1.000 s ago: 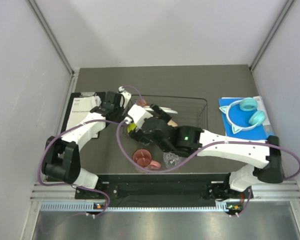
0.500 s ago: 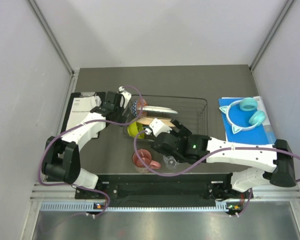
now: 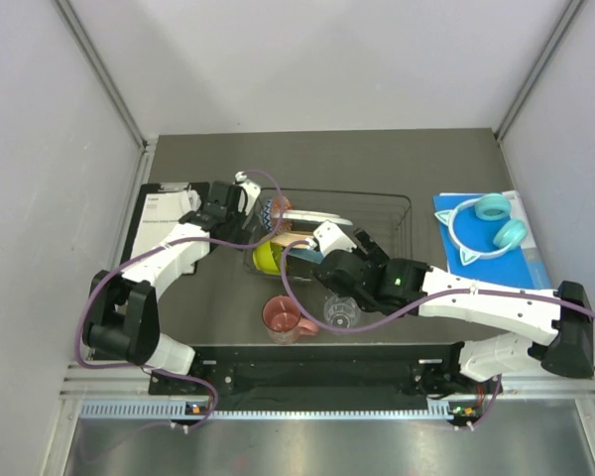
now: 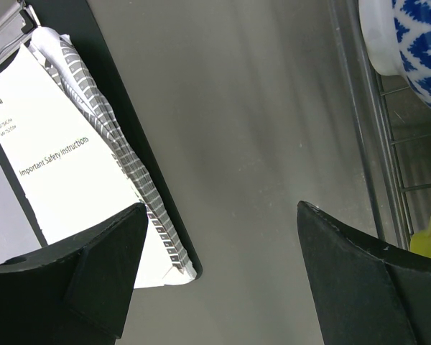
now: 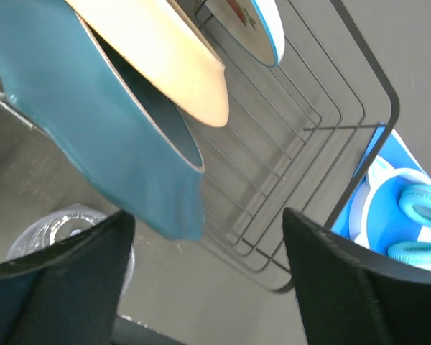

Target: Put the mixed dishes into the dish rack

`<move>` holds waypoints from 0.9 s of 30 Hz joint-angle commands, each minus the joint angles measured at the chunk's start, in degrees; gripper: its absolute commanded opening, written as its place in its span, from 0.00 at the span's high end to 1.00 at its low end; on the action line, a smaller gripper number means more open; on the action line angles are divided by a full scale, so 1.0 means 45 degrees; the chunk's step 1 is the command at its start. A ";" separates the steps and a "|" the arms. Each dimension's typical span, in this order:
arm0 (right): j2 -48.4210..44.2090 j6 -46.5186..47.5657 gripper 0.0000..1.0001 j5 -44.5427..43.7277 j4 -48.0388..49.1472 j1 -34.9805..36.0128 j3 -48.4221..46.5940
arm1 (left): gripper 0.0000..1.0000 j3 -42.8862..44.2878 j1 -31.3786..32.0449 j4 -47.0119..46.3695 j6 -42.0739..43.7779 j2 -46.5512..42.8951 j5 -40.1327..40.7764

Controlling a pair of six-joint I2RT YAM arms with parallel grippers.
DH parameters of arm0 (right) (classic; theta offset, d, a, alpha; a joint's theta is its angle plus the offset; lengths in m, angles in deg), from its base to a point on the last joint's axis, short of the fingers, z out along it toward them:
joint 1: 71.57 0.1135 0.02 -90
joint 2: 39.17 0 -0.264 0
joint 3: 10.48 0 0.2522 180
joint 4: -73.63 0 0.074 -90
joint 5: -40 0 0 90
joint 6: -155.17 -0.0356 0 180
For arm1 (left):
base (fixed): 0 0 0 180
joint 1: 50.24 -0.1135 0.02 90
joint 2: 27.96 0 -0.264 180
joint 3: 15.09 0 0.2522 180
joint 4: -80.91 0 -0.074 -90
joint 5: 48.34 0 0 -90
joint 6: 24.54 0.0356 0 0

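The dish rack [image 3: 387, 213] holds the white plate with red spots [image 3: 312, 213], the peach floral plate [image 5: 158, 50] and the teal scalloped plate [image 5: 93, 122], all leaning in its left half. The blue-patterned small bowl [image 4: 416, 43] and the lime-green bowl [image 3: 268, 256] sit at its left end. The pink mug [image 3: 283, 317] and the clear glass [image 3: 339, 312] stand on the table in front of the rack. My right gripper [image 5: 208, 280] is open and empty, just off the teal plate's edge. My left gripper [image 4: 219, 280] is open and empty over bare table left of the rack.
The clipboard with white paper [image 4: 50, 165] lies left of my left gripper. The turquoise headphones [image 3: 486, 223] lie on a blue pad right of the rack. The rack's right half [image 5: 309, 129] is bare wire.
My right gripper has drawn back from the rack's left part, toward the right and the near side. The lime-green bowl and the plates it covered now show. The left arm has not moved.
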 commanded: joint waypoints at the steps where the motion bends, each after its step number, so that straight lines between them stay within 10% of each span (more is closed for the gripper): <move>1: -0.0113 0.0315 0.23 0.0514 0.0953 -0.0252 0.0163 | 0.10 -0.0102 0.0328 -0.0443 -0.0156 -0.0392 -0.0523; 11: 0.0318 0.0842 0.57 0.1022 0.1383 -0.0252 0.0338 | 0.10 -0.0082 0.0328 -0.0678 -0.0039 -0.0275 -0.0347; 27: 0.0982 0.2775 0.76 0.0983 0.1969 -0.0135 -0.0422 | 0.10 -0.0141 0.0367 -0.0854 0.0079 -0.0060 -0.0464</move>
